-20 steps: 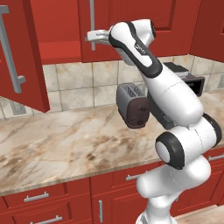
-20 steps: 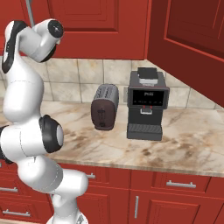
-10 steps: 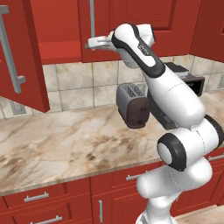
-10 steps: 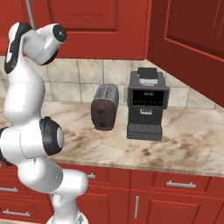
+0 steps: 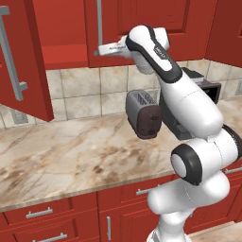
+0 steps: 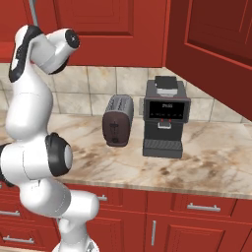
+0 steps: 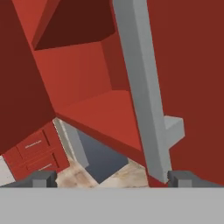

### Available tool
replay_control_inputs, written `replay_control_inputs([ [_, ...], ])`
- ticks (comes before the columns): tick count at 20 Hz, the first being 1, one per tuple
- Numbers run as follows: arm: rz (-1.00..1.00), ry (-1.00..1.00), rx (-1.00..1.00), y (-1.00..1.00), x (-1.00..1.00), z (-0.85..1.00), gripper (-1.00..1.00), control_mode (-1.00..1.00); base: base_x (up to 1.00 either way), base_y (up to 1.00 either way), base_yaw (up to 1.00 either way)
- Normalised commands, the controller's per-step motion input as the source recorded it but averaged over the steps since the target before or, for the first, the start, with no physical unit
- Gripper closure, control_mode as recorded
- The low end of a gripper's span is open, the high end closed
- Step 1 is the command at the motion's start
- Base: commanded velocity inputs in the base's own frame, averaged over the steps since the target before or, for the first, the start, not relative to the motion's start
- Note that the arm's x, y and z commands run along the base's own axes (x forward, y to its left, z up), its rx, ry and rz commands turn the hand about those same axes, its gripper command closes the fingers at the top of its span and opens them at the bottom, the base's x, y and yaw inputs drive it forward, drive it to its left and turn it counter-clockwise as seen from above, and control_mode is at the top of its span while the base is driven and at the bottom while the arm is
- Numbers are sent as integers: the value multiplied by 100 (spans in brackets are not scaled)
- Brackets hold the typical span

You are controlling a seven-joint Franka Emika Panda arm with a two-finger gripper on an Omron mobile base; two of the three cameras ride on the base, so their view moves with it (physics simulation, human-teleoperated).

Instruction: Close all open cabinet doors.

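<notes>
A: Going left to right, what stands open?

B: At the far left, one cabinet door swings out over the worktop, leaving its shelf bare. Another door at upper centre looks shut, its grey handle running down the hand view.

A: And the gripper?

B: It is raised to that door's lower edge, moving down. Its fingers are spread wide, holding nothing; the handle sits close to the right one.
</notes>
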Motion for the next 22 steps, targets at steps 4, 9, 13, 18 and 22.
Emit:
replay_control_inputs([
  [4,5,0,0,15,1,-58,-100,-100,0,0,0],
  [9,2,0,0,25,-1,-64,-100,-100,0,0,0],
  [13,0,0,-1,32,-28,-49,-100,-100,0,0,0],
  [18,-3,0,0,32,-71,-20,-100,-100,0,0,0],
  [22,-5,0,0,21,-89,0,-100,-100,0,0,0],
])
